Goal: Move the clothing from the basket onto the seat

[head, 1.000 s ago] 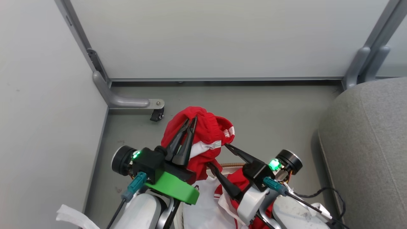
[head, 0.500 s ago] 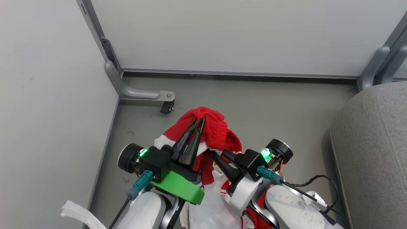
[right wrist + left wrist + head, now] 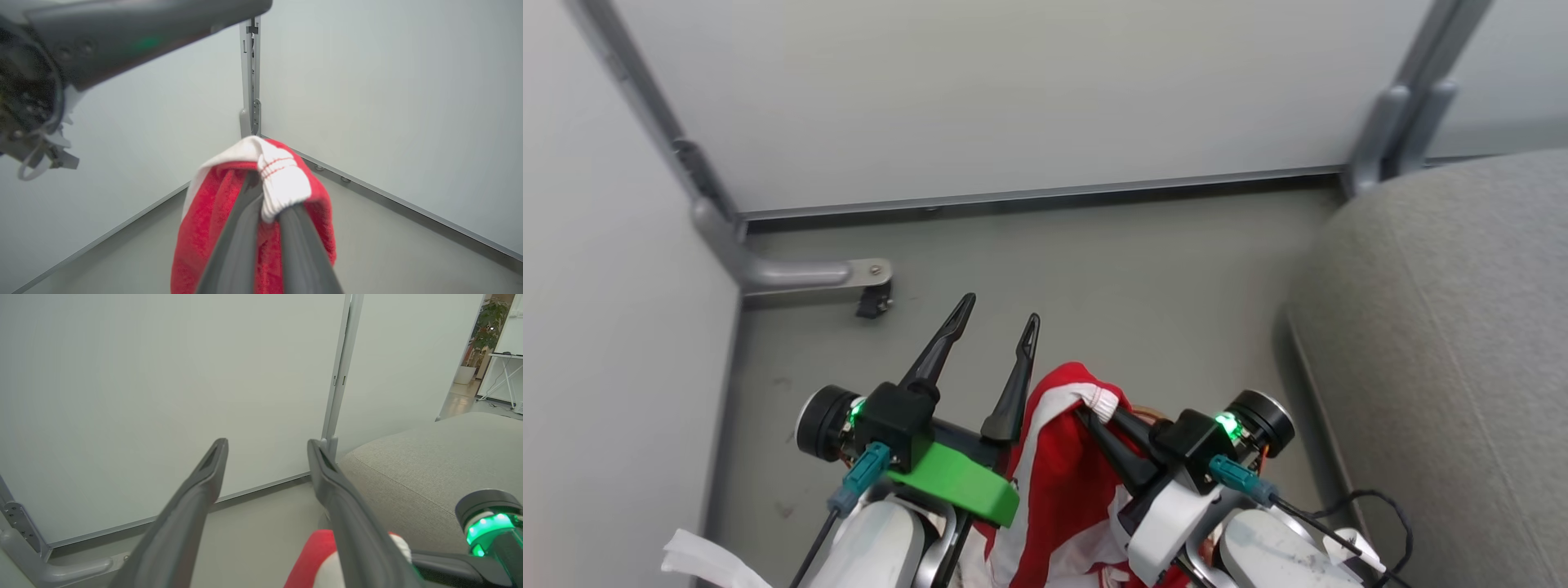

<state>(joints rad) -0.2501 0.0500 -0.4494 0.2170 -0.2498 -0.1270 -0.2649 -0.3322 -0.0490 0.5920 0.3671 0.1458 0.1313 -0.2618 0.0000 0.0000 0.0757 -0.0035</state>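
Observation:
The red clothing [image 3: 1054, 482] with a broad white band hangs from my right gripper [image 3: 1092, 406], which is shut on its white-trimmed edge. In the right wrist view the clothing [image 3: 212, 220] drapes over my right gripper [image 3: 267, 200], whose fingertips are buried under a white cuff. My left gripper [image 3: 999, 310] stands open just left of the cloth, holding nothing. Its gap [image 3: 267, 445] is bare, and the clothing [image 3: 312, 555] shows low beside its right finger. A sliver of the basket's brown rim [image 3: 1147, 414] peeks out behind the right gripper. The grey seat [image 3: 1445, 327] lies to the right.
Pale partition walls [image 3: 980, 98] close off the back and left. A grey metal foot with a black caster [image 3: 874, 302] sits on the grey floor [image 3: 1160, 278]. A white strip [image 3: 703, 563] lies at the lower left. A black cable [image 3: 1380, 506] trails by my right arm.
My left gripper has opened and let go of the clothing. The right gripper has shut on it, and the cloth now hangs lower from the right one. The camera has shifted.

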